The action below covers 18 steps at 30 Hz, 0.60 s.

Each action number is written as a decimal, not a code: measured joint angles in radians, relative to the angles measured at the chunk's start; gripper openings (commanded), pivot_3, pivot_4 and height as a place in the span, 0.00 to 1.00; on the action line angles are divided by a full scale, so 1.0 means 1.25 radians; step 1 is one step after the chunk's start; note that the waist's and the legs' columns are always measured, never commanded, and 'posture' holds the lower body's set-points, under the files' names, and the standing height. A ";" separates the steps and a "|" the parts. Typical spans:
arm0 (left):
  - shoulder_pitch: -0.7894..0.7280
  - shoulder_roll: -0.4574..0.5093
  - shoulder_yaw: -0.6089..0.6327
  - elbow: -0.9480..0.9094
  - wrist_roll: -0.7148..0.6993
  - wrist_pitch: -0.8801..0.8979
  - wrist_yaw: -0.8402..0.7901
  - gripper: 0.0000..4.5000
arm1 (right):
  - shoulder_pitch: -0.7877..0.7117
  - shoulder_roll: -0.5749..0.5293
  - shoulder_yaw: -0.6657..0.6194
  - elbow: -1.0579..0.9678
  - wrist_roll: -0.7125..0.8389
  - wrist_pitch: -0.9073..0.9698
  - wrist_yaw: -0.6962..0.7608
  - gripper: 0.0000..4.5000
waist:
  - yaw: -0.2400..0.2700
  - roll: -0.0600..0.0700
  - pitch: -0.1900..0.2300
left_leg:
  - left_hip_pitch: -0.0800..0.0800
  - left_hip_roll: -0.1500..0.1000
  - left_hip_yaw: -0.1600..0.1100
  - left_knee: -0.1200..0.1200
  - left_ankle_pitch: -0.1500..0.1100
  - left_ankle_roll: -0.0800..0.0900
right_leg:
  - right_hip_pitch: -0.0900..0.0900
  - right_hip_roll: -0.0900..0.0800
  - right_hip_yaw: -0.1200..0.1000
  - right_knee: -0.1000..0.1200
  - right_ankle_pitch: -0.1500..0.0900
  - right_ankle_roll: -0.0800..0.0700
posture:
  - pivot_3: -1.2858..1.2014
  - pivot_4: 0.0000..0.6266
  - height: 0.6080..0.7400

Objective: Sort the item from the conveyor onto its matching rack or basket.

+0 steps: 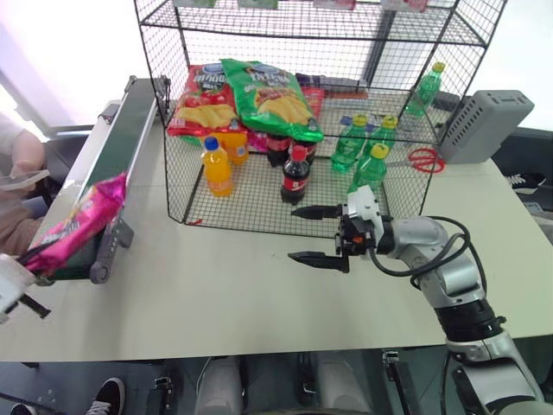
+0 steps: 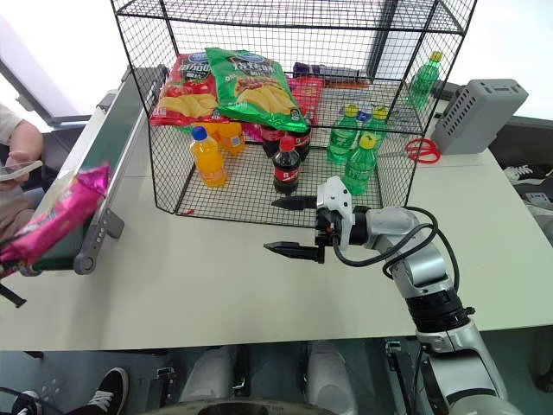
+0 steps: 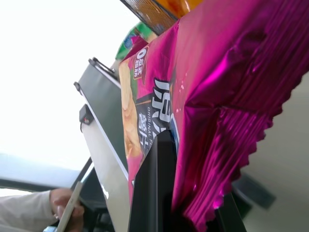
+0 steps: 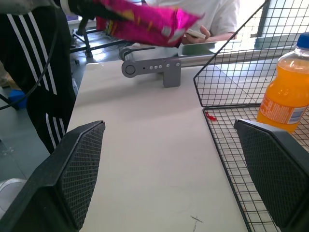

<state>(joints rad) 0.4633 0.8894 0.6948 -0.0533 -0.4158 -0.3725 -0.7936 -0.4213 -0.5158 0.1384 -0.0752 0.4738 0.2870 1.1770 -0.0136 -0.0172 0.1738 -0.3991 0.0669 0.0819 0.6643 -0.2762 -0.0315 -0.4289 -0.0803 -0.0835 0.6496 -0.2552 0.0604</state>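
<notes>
Counter [image 1: 225, 294]: pale, flat top, carries everything listed below.

Wire rack [image 1: 173, 60]: large black mesh shelving unit at the counter's far side, open at the front. Middle shelf holds a red chip bag [image 1: 200, 102] and a green chip bag [image 1: 270, 97] lying partly over it; lower shelf holds an orange soda bottle [image 1: 216, 167], a cola bottle [image 1: 295, 175] and three green bottles [image 1: 370, 167] on the right.

Conveyor [image 1: 121, 147]: long narrow dark-green belt in a pale metal frame, running along the counter's left edge beside the rack.

Grey perforated box [image 1: 486, 124]: at the counter's far right, behind the rack's corner.

Pink chip bag [image 1: 79, 223]: glossy magenta, held tilted above the near end of the conveyor, its crimped edge pinched.

Left pincer [image 3: 188, 212]: clamped together on the pink chip bag's crimped end, at the left edge of the scene.

Right pincer [image 1: 313, 234]: fingers spread wide apart, pointing toward the conveyor, holding nothing, just in front of the rack's lower shelf.

Red scissors [image 1: 423, 159]: lying on the counter right of the rack.

Person's hand [image 1: 26, 156]: left of the conveyor, holding a phone.
</notes>
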 measured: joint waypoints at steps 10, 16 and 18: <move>-0.013 0.001 0.097 -0.207 -0.414 0.385 -0.106 0.00 | -0.021 -0.004 -0.005 0.032 0.001 -0.008 0.010 1.00 | 0.000 0.000 0.000 | 0.000 0.000 0.000 0.000 0.000 0.000 | 0.000 0.001 0.000 0.000 0.000 0.000 | 0.52 0.24 1.00; 0.012 0.016 0.122 -0.310 -0.645 0.631 -0.122 0.00 | -0.028 -0.012 -0.033 0.034 0.015 0.011 0.014 1.00 | 0.000 0.000 0.000 | 0.000 0.000 -0.001 0.000 0.000 0.000 | 0.001 0.001 0.000 0.000 0.000 0.000 | 0.52 0.24 1.00; -0.010 0.020 0.121 -0.323 -0.719 0.694 -0.115 0.00 | -0.027 -0.024 -0.038 0.032 0.038 0.050 0.023 1.00 | 0.001 0.000 0.000 | 0.000 -0.001 -0.001 0.000 0.000 0.000 | 0.001 0.001 0.000 0.000 0.000 0.000 | 0.52 0.24 1.00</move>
<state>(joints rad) 0.4512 0.9143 0.8455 -0.4574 -1.3144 0.4948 -0.9373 -0.4548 -0.5455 0.0906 -0.0356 0.5217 0.3496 1.2056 -0.0123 -0.0166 0.1741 -0.3987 0.0662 0.0802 0.6645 -0.2761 -0.0316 -0.4281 -0.0790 -0.0830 0.6498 -0.2553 0.0602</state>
